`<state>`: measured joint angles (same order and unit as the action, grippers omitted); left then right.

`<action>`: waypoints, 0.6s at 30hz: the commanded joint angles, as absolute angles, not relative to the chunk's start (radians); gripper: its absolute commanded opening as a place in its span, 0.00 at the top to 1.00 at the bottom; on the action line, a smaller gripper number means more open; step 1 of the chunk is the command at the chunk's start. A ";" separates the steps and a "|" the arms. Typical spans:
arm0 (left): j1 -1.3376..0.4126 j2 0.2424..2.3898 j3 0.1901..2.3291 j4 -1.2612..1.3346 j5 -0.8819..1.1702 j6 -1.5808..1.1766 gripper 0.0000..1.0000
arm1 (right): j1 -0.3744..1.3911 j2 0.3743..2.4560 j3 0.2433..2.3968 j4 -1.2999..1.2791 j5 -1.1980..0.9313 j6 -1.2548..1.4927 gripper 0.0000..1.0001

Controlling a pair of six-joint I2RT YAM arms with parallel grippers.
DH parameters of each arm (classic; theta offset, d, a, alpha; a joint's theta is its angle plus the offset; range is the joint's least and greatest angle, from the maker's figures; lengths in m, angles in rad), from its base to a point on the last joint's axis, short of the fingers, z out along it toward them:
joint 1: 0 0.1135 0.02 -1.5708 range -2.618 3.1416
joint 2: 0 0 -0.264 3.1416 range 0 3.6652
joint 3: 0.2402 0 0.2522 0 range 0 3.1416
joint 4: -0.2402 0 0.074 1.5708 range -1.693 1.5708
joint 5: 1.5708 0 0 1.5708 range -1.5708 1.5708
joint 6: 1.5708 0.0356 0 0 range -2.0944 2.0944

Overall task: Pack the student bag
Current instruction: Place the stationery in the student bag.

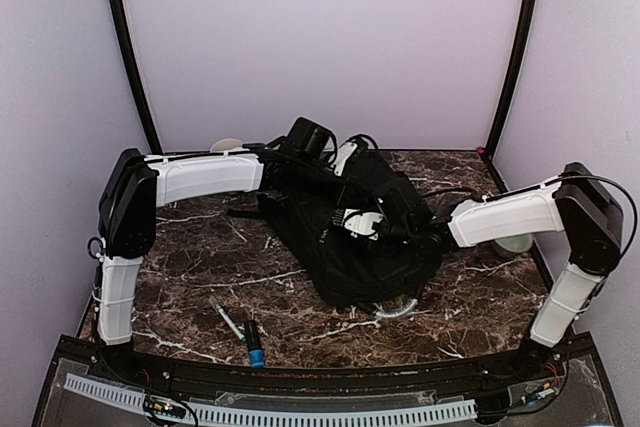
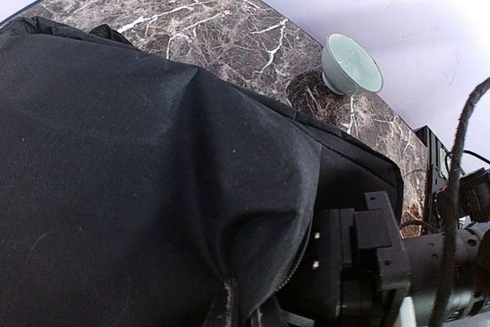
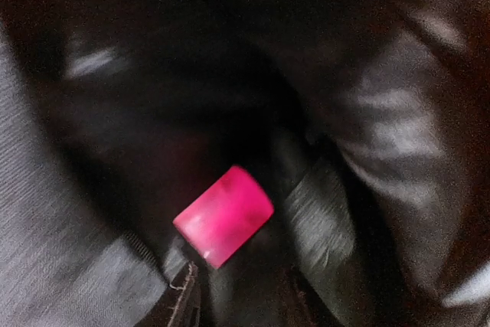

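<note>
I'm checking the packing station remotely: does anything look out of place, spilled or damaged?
Nothing looks spilled or damaged. A slim pen and a blue-capped marker lie loose on the table in front of the student bag, not yet packed. A pale bowl near the bag seems odd among school things.

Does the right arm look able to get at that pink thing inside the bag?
Probably yes. The right claw is inside the student bag, open, and the pink cylinder lies just beyond its fingers with nothing over it.
</note>
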<state>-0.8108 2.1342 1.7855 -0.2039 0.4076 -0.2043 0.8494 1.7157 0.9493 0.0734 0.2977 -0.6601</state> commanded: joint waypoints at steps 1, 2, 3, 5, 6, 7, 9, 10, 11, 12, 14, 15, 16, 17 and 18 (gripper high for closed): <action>-0.818 2.066 1.832 -0.224 0.471 -0.181 1.00 | 0.846 1.613 0.937 0.015 0.221 -0.620 0.63; -0.817 2.066 1.832 -0.227 0.471 -0.180 1.00 | 0.845 1.603 0.935 -0.005 0.204 -0.617 0.62; -0.815 2.066 1.834 -0.230 0.471 -0.177 1.00 | 0.846 1.585 0.935 -0.036 0.182 -0.613 0.62; -0.813 2.066 1.837 -0.241 0.472 -0.170 1.00 | 0.846 1.541 0.928 -0.060 0.147 -0.599 0.60; -0.813 2.066 1.839 -0.246 0.474 -0.167 1.00 | 0.846 1.523 0.921 -0.064 0.141 -0.592 0.60; -0.813 2.066 1.840 -0.250 0.473 -0.163 1.00 | 0.847 1.505 0.913 -0.070 0.141 -0.592 0.60; -0.812 2.065 1.844 -0.261 0.474 -0.156 1.00 | 0.846 1.478 0.897 -0.074 0.141 -0.592 0.60; -0.810 2.065 1.846 -0.264 0.474 -0.153 1.00 | 0.845 1.468 0.891 -0.080 0.141 -0.592 0.60; -0.810 2.065 1.845 -0.267 0.476 -0.150 1.00 | 0.845 1.461 0.887 -0.084 0.141 -0.592 0.60; -0.810 2.065 1.847 -0.268 0.477 -0.148 1.00 | 0.846 1.459 0.881 -0.078 0.141 -0.592 0.60; -0.809 2.064 1.845 -0.271 0.478 -0.144 1.00 | 0.845 1.469 0.877 -0.076 0.141 -0.592 0.60; -0.809 2.065 1.846 -0.271 0.480 -0.143 1.00 | 0.846 1.479 0.883 -0.090 0.141 -0.592 0.60; -0.808 2.065 1.847 -0.271 0.481 -0.141 1.00 | 0.845 1.493 0.890 -0.105 0.141 -0.592 0.60; -0.808 2.065 1.846 -0.271 0.484 -0.140 1.00 | 0.846 1.506 0.898 -0.116 0.141 -0.592 0.60; -0.808 2.065 1.847 -0.271 0.487 -0.139 1.00 | 0.846 1.519 0.900 -0.116 0.141 -0.592 0.60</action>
<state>-0.8093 2.1323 1.8061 -0.2726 0.4244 -0.1528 0.8440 1.4822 0.8948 -0.0914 0.1539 -0.6083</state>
